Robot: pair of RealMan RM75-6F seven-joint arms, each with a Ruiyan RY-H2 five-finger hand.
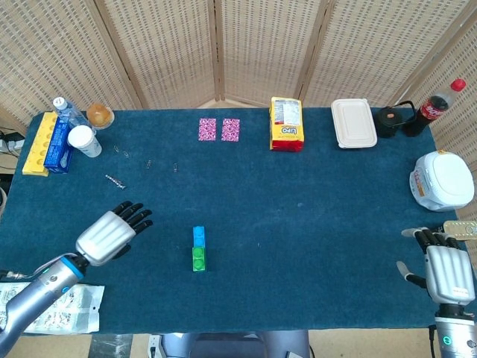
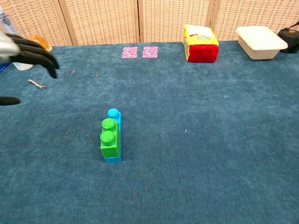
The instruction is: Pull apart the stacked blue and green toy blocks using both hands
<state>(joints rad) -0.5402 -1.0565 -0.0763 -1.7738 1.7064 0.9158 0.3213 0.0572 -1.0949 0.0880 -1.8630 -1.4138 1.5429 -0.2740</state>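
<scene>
Along the left edge of the tabletop [image 1: 313, 224] we see a yellow tray [image 1: 36, 142], a blue box [image 1: 58, 150], a white cup [image 1: 84, 140] and a water bottle [image 1: 65, 110]. Near the front left corner lies a clear printed packet [image 1: 56, 307]. Just right of it our left hand [image 1: 110, 233] hovers with fingers spread, holding nothing. Right of that hand, near the middle front, sit the blue block [image 1: 199, 236] and green block [image 1: 199, 259], joined, the green nearer us. Behind them lie 2 pink cards [image 1: 219, 129], then a yellow and red bag [image 1: 286, 124], a white lidded container [image 1: 352, 123] and a cola bottle [image 1: 440, 100]. At the far right edge our right hand [image 1: 447, 267] hovers empty, fingers loosely extended, well apart from the blocks.
</scene>
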